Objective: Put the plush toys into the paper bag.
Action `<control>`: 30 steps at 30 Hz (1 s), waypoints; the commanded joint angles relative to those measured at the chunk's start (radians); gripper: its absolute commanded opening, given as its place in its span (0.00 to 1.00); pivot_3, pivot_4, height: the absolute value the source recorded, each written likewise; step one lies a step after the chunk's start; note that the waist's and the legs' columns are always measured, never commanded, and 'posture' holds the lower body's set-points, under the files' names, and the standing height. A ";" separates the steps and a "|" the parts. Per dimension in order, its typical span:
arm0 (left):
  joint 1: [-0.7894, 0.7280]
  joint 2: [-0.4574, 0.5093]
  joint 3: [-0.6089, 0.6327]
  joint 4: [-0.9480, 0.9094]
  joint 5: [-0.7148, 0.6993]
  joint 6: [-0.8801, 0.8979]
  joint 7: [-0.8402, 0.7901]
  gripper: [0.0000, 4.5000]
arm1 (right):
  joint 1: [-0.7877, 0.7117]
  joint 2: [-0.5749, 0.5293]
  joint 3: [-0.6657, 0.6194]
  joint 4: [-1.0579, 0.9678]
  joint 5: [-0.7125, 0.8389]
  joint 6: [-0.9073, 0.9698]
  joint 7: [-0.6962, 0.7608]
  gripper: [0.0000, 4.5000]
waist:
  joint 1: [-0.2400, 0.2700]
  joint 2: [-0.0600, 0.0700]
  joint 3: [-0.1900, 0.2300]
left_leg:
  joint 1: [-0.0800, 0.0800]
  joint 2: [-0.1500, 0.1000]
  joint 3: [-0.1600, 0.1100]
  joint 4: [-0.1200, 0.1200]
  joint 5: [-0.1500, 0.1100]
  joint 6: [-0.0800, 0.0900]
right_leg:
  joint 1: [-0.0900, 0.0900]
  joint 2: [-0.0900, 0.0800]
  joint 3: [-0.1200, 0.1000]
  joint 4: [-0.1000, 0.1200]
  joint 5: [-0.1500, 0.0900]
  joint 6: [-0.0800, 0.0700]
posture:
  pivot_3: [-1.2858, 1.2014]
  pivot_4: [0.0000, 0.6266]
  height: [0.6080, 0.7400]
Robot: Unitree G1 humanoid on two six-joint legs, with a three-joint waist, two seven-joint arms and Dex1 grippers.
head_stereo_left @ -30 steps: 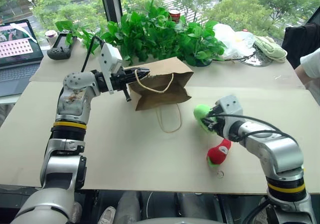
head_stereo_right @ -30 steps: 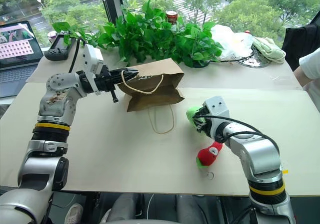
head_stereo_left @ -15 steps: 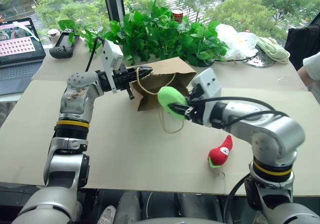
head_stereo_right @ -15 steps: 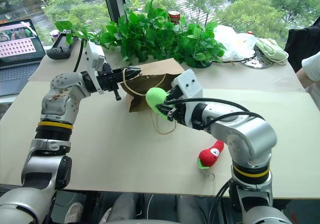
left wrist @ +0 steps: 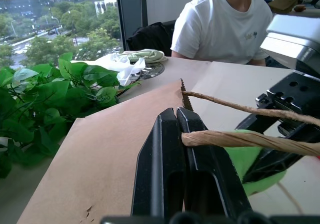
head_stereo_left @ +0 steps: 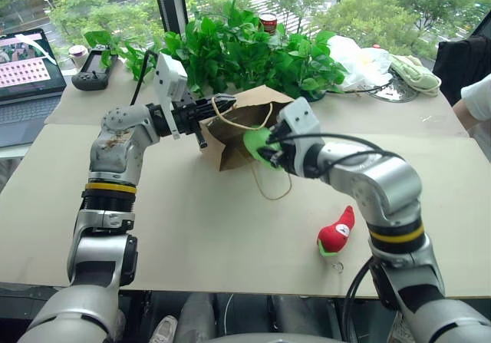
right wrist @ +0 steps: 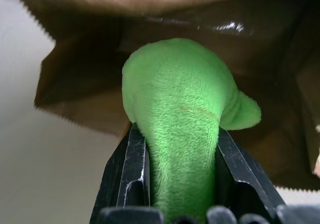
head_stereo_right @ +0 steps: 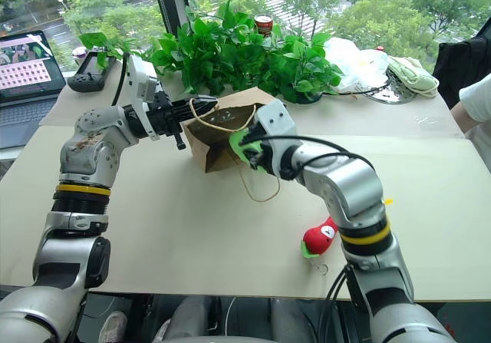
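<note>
The counter [head_stereo_left: 192,235] carried the brown paper bag [head_stereo_left: 249,128], which lay on its side with its mouth turned toward the right arm and its long axis running away from that mouth. The left gripper [left wrist: 181,134] was clamped shut on the bag's upper rim, lifting the mouth wide. The right gripper [right wrist: 175,149] pinched the green plush toy [right wrist: 175,103], whose rounded end pointed straight into the dark opening just ahead, nearly at the rim. The red chili plush toy [head_stereo_left: 337,232] lay on the counter nearer the right arm, well apart from the bag, green top toward the near edge.
</note>
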State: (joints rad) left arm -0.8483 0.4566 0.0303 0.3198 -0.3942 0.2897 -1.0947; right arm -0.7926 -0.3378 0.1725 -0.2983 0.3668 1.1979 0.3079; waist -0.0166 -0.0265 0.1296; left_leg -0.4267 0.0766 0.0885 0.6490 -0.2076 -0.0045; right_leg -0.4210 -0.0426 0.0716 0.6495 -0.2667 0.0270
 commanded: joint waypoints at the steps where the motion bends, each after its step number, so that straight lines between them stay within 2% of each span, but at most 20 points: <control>1: 0.003 -0.004 0.000 -0.048 -0.014 0.004 -0.004 0.00 | -0.085 0.048 -0.005 0.108 -0.067 -0.065 -0.057 0.33 | 0.000 0.000 0.000 | 0.000 0.000 0.000 0.000 0.000 0.000 | 0.000 0.000 0.000 0.000 0.000 0.000 | 0.52 0.24 0.79; 3: 0.006 -0.005 -0.002 -0.053 -0.015 0.006 -0.003 0.00 | -0.106 0.070 -0.013 0.140 -0.086 -0.081 -0.077 0.33 | 0.000 0.000 0.000 | 0.000 0.000 0.000 0.000 0.000 0.000 | 0.000 0.000 0.000 0.000 0.000 0.000 | 0.52 0.24 0.79; 6: 0.007 -0.006 -0.002 -0.056 -0.015 0.007 -0.004 0.00 | -0.113 0.097 -0.034 0.162 -0.109 -0.102 -0.103 0.50 | 0.001 0.000 0.000 | -0.001 0.000 0.000 -0.001 0.000 0.000 | 0.000 0.000 0.000 0.000 0.000 0.000 | 0.52 0.24 0.79; 12: 0.012 -0.003 0.000 -0.058 -0.014 0.010 -0.006 0.00 | -0.108 0.115 -0.057 0.155 -0.124 -0.101 -0.112 0.98 | 0.001 0.000 0.000 | -0.003 0.000 0.000 -0.001 0.000 0.000 | -0.001 -0.001 -0.001 0.003 0.000 0.000 | 0.52 0.24 0.79; 16: 0.011 -0.002 0.002 -0.055 -0.012 0.008 -0.005 0.00 | -0.103 0.105 -0.071 0.131 -0.116 -0.086 -0.100 0.99 | 0.001 0.000 0.000 | -0.003 0.000 0.000 -0.001 0.000 0.000 | -0.001 0.000 -0.001 0.003 0.000 0.000 | 0.52 0.24 0.79; 21: 0.003 0.000 0.009 -0.045 -0.013 0.008 0.001 0.00 | -0.045 0.026 -0.114 0.005 -0.054 -0.017 -0.022 0.99 | 0.003 0.000 0.000 | -0.003 0.000 -0.001 -0.001 0.000 0.000 | -0.001 0.000 -0.001 0.004 0.000 0.000 | 0.52 0.24 0.79; 27: 0.004 0.010 0.015 -0.033 -0.011 0.004 -0.002 0.00 | 0.149 -0.232 -0.203 -0.284 0.134 0.094 0.208 0.99 | 0.007 0.000 0.000 | -0.004 0.000 -0.001 -0.002 0.000 0.000 | 0.000 -0.001 -0.002 0.000 0.000 0.000 | 0.52 0.24 0.79; 30: 0.004 0.015 0.016 -0.026 -0.008 -0.001 -0.003 0.00 | 0.251 -0.329 -0.272 -0.335 0.174 0.144 0.240 0.99 | 0.006 0.000 0.000 | -0.004 0.000 -0.001 -0.002 0.000 0.000 | 0.000 -0.001 -0.002 -0.001 0.000 0.000 | 0.52 0.24 0.79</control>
State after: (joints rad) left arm -0.8258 0.4643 0.0305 0.3094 -0.3935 0.3042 -1.0941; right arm -0.5677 -0.6366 -0.0321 -0.5769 0.5054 1.3081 0.5260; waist -0.0110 -0.0262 0.1297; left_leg -0.4304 0.0764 0.0871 0.6475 -0.2078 -0.0042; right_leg -0.4207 -0.0431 0.0699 0.6476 -0.2666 0.0268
